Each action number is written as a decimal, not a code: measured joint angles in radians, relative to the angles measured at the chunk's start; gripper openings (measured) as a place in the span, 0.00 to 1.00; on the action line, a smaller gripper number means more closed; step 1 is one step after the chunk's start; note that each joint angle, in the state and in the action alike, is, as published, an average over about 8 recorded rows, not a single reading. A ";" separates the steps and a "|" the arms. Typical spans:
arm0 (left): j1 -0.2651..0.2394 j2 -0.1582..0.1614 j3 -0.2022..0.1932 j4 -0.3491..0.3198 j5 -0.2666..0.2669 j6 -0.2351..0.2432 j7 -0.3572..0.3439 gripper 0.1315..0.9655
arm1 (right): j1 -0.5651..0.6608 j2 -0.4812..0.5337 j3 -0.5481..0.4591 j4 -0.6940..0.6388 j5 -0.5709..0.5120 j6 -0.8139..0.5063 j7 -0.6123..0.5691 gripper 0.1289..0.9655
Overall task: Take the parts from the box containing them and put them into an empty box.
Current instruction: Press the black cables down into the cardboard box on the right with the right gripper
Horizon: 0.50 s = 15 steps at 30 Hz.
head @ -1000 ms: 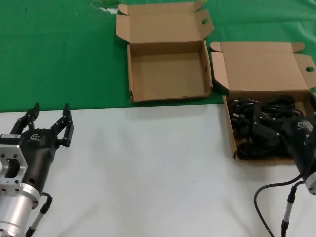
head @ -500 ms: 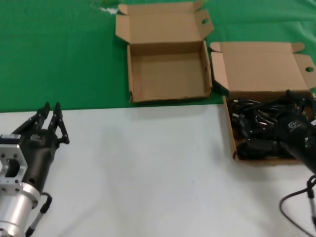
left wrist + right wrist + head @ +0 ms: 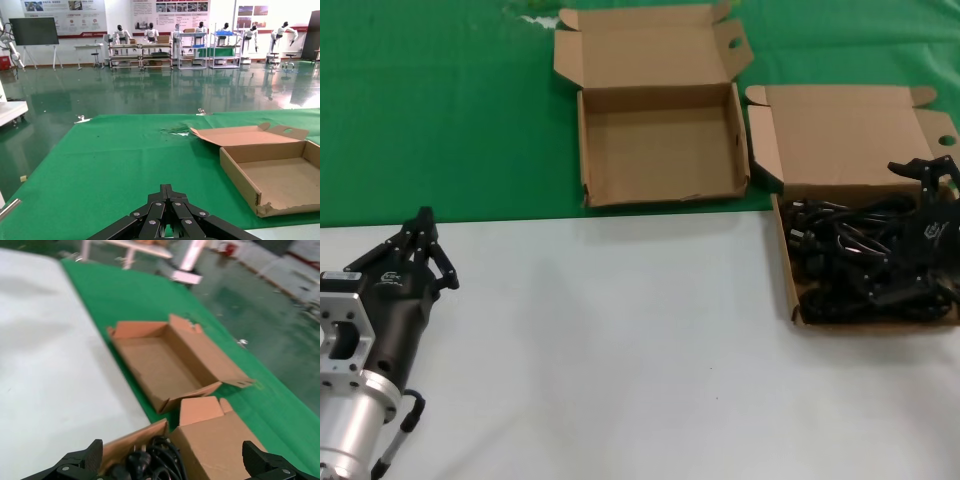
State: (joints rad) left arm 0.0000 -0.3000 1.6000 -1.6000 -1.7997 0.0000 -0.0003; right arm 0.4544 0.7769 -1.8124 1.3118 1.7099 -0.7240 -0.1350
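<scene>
The black power cords (image 3: 840, 250) lie in a tangled heap in the wider cardboard box (image 3: 786, 262) at the right, its lid (image 3: 850, 135) folded back. My right gripper (image 3: 905, 235) hangs low over the cords with its jaws wide open and nothing between them. In the right wrist view the cords (image 3: 160, 460) show between the fingertips (image 3: 94, 456). The squarer empty box (image 3: 660, 150) stands open on the green cloth to the left of the cord box; it also shows in the right wrist view (image 3: 160, 362). My left gripper (image 3: 423, 218) is shut and empty at the near left.
Both boxes sit along the edge where the green cloth (image 3: 440, 110) meets the white table (image 3: 620, 340). The left wrist view shows the shut left gripper (image 3: 167, 190) over the cloth, with the empty box (image 3: 280, 175) off to one side.
My left gripper has closed from open to shut. My right gripper has turned in place over the cord box and now stands with its jaws spread wide.
</scene>
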 joint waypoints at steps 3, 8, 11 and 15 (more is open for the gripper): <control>0.000 0.000 0.000 0.000 0.000 0.000 0.000 0.01 | 0.074 0.023 -0.037 -0.038 -0.027 -0.086 -0.036 1.00; 0.000 0.000 0.000 0.000 0.000 0.000 0.000 0.01 | 0.210 0.043 -0.109 -0.124 -0.087 -0.233 -0.099 1.00; 0.000 0.000 0.000 0.000 0.000 0.000 0.000 0.01 | 0.293 0.040 -0.150 -0.191 -0.130 -0.304 -0.135 1.00; 0.000 0.000 0.000 0.000 0.000 0.000 0.000 0.01 | 0.390 0.021 -0.199 -0.291 -0.188 -0.370 -0.186 1.00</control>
State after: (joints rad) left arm 0.0000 -0.3000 1.6000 -1.6000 -1.7997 0.0000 -0.0003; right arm 0.8441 0.7974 -2.0115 1.0209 1.5218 -1.0941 -0.3206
